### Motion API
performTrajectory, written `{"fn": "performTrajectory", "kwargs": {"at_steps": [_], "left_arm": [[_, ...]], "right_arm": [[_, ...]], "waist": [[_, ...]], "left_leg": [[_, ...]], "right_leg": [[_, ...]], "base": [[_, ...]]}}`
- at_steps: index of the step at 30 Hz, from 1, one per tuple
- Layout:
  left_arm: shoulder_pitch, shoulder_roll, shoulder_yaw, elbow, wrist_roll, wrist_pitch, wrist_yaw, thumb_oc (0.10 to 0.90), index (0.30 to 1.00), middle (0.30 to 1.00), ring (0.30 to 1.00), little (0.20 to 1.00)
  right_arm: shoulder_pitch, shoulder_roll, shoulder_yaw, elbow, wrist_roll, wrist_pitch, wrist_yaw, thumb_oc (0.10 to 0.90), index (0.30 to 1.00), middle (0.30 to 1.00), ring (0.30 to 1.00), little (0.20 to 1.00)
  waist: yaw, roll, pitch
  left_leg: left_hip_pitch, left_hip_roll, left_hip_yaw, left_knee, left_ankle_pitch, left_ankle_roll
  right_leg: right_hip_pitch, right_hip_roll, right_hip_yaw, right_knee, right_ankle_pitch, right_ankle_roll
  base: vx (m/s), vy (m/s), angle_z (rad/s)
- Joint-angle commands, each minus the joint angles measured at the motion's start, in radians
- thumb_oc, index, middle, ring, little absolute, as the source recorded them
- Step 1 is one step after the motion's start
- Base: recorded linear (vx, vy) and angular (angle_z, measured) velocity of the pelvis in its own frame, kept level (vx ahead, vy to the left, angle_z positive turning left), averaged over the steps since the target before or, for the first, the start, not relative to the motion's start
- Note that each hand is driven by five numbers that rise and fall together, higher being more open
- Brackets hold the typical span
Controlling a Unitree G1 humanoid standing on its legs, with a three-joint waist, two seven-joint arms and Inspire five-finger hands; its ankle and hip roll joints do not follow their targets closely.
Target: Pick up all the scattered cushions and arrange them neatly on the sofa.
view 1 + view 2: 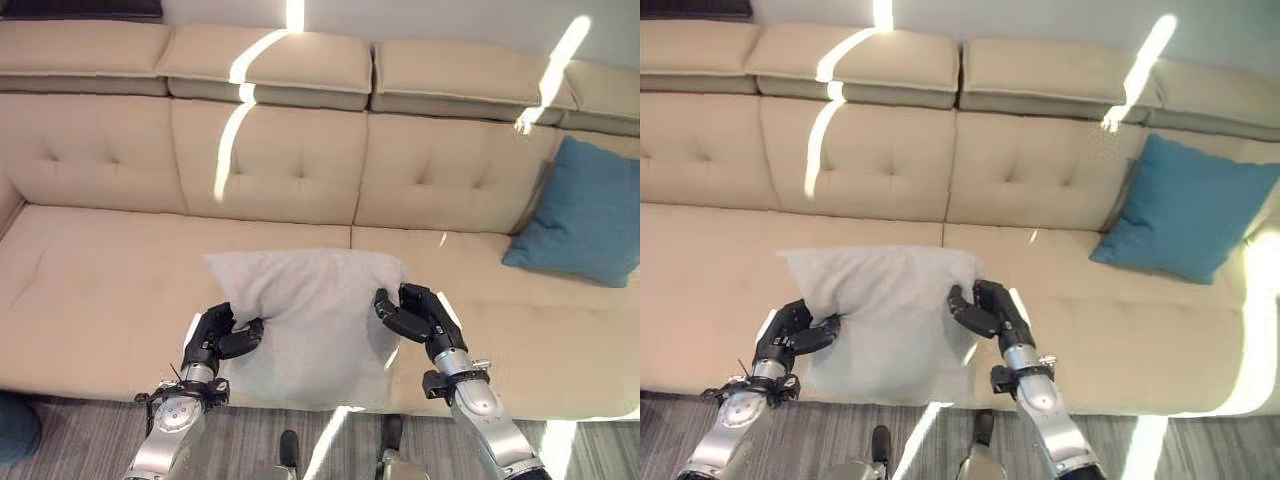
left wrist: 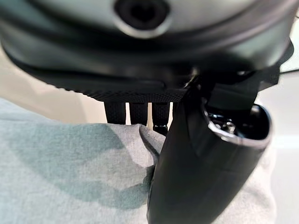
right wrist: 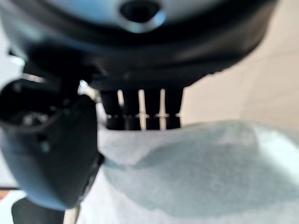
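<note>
A light grey cushion [image 1: 315, 320] is held over the front of the beige sofa's seat [image 1: 100, 300], between both hands. My left hand [image 1: 215, 338] pinches its left edge, thumb on top and fingers under the cloth [image 2: 70, 172]. On its right edge my right hand [image 1: 415, 315] grips the same way, thumb over the fabric [image 3: 196, 163]. A teal cushion [image 1: 585, 215] leans upright against the backrest at the sofa's right end.
The sofa's tufted backrest [image 1: 280, 160] runs across the whole width, with headrest pads [image 1: 270, 60] above it. Grey wood-look floor [image 1: 80, 440] lies before the sofa. A dark blue shape [image 1: 15, 430] sits on the floor at the lower left.
</note>
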Motion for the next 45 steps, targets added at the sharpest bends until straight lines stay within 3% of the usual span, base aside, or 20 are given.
{"fn": "performTrajectory", "kwargs": {"at_steps": [1,4,6,9,11,13,16,19,31,37,45], "left_arm": [[-0.092,-0.057,-0.057,-0.165,0.013,-0.140,-0.063,0.400,0.300,0.300,0.300,0.300],[-0.095,-0.064,-0.065,-0.163,0.011,-0.139,-0.067,0.400,0.300,0.300,0.300,0.300],[-0.125,-0.079,-0.090,-0.159,0.005,-0.137,-0.074,0.400,0.300,0.300,0.300,0.300],[-0.140,-0.085,-0.099,-0.158,-0.004,-0.136,-0.075,0.400,0.300,0.300,0.300,0.300],[-0.141,-0.088,-0.102,-0.161,-0.004,-0.134,-0.078,0.400,0.300,0.300,0.300,0.300],[-0.141,-0.091,-0.106,-0.161,-0.002,-0.132,-0.083,0.400,0.300,0.300,0.300,0.300],[-0.148,-0.093,-0.113,-0.153,0.008,-0.122,-0.078,0.400,0.300,0.300,0.300,0.300],[-0.150,-0.092,-0.115,-0.165,0.003,-0.126,-0.079,0.400,0.300,0.300,0.300,0.300],[-0.157,-0.073,-0.077,-0.229,-0.020,-0.132,-0.049,0.400,0.300,0.300,0.300,0.300],[-0.304,-0.074,-0.105,-0.273,0.026,-0.168,0.023,0.400,0.300,0.300,0.300,0.300],[-0.666,-0.084,-0.176,-0.153,0.095,-0.215,0.234,0.400,0.300,0.300,0.300,0.300]], "right_arm": [[-0.115,0.005,-0.031,-0.167,0.028,-0.136,0.023,0.400,0.300,0.300,0.300,0.300],[-0.103,-0.008,-0.041,-0.171,0.031,-0.141,0.021,0.400,0.300,0.300,0.300,0.300],[-0.085,-0.031,-0.064,-0.177,0.031,-0.151,0.006,0.400,0.300,0.300,0.300,0.300],[-0.087,-0.047,-0.074,-0.180,0.032,-0.152,-0.003,0.400,0.300,0.300,0.300,0.300],[-0.086,-0.052,-0.078,-0.175,0.038,-0.148,-0.005,0.400,0.300,0.300,0.300,0.300],[-0.085,-0.053,-0.085,-0.173,0.037,-0.148,-0.008,0.400,0.300,0.300,0.300,0.300],[-0.083,-0.054,-0.093,-0.170,0.026,-0.149,-0.024,0.400,0.300,0.300,0.300,0.300],[-0.077,-0.046,-0.103,-0.172,0.009,-0.144,-0.025,0.400,0.300,0.300,0.300,0.300],[-0.080,-0.014,-0.106,-0.168,-0.006,-0.135,-0.036,0.400,0.300,0.300,0.300,0.300],[-0.229,-0.020,-0.067,-0.185,-0.082,-0.154,-0.114,0.400,0.300,0.300,0.300,0.300],[-0.591,-0.038,0.025,-0.092,-0.169,-0.165,-0.300,0.400,0.300,0.300,0.300,0.300]], "waist": [[-0.017,0.002,-0.100],[-0.028,0.004,-0.109],[-0.043,0.006,-0.101],[-0.050,0.005,-0.091],[-0.045,-0.001,-0.077],[-0.045,-0.007,-0.079],[-0.039,-0.002,-0.082],[-0.043,0.003,-0.093],[-0.028,-0.022,-0.122],[-0.031,-0.013,-0.115],[-0.022,-0.017,-0.076]], "left_leg": [[0.023,0.052,-0.077,0.122,-0.185,-0.043],[0.026,0.072,-0.086,0.126,-0.186,-0.065],[-0.029,0.117,-0.092,0.222,-0.164,-0.108],[-0.092,0.133,-0.113,0.326,-0.137,-0.125],[-0.145,0.121,-0.138,0.371,-0.134,-0.117],[-0.167,0.104,-0.134,0.325,-0.146,-0.107],[-0.185,0.095,-0.110,0.251,-0.112,-0.101],[-0.158,0.089,-0.116,0.210,-0.115,-0.100],[-0.075,0.072,-0.067,0.127,-0.133,-0.067],[-0.089,0.070,-0.063,0.072,-0.111,-0.063],[-0.184,0.081,-0.076,0.037,-0.061,-0.072]], "right_leg": [[0.047,0.071,0.002,0.036,-0.048,0.000],[0.071,0.084,-0.012,0.017,-0.053,-0.009],[0.111,0.104,-0.046,-0.007,-0.085,-0.039],[0.134,0.121,-0.065,-0.019,-0.101,-0.063],[0.158,0.124,-0.071,-0.025,-0.122,-0.074],[0.167,0.121,-0.075,-0.030,-0.131,-0.071],[0.178,0.128,-0.084,-0.029,-0.141,-0.069],[0.180,0.133,-0.059,-0.006,-0.154,-0.066],[0.190,0.120,-0.010,-0.025,-0.132,-0.040],[0.136,0.118,0.000,-0.046,-0.109,-0.030],[0.011,0.132,0.012,-0.051,-0.078,-0.027]], "base": [[0.25,-0.246,0.30],[0.16,-0.217,0.22],[0.08,-0.274,0.39],[0.02,-0.126,0.57],[0.07,-0.115,0.18],[0.08,-0.023,0.09],[0.06,0.024,0.08],[0.17,0.136,0.07],[0.09,0.070,-0.14],[-0.02,0.019,-0.02],[-0.07,-0.018,-0.03]]}}
